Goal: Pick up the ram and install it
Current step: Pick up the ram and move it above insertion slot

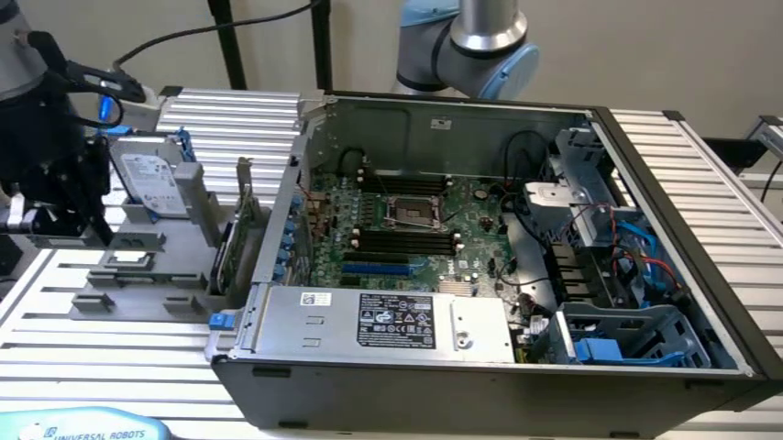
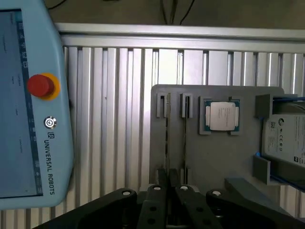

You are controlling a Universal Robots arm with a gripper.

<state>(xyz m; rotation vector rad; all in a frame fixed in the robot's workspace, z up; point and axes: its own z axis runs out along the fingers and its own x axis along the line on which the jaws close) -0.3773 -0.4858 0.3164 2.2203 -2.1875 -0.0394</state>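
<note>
The hand [image 2: 171, 191] hangs above the grey fixture plate [image 2: 224, 162], its two black fingers [image 2: 159, 195] drawn almost together with only a sliver between them and the ram clamped there. The ram [image 2: 167, 138] is held edge-on above a narrow slot of that plate, a thin line running straight toward the fingers. A second thin board [image 2: 185, 143] stands in the neighbouring slot, just beside it and parallel. The square silver processor chip [image 2: 221, 116] lies flat in its own pocket, near the second slot but apart from it. A hard drive [image 2: 286, 138] sits at the plate's far side.

Bare slats of the bench [image 2: 119, 119] separate the plate's edge from the teach pendant [image 2: 28, 95] with its red stop button [image 2: 40, 86].

In the exterior view the plate lies at the exterior view's left of the open computer case [image 1: 490, 385], close to the case wall. Inside, the motherboard [image 1: 465, 206] lies flat, and its black memory slots [image 1: 404, 240] flank the processor socket [image 1: 413, 213]. The space above them is open. The power supply [image 1: 380, 321] borders the board along the near wall.
</note>
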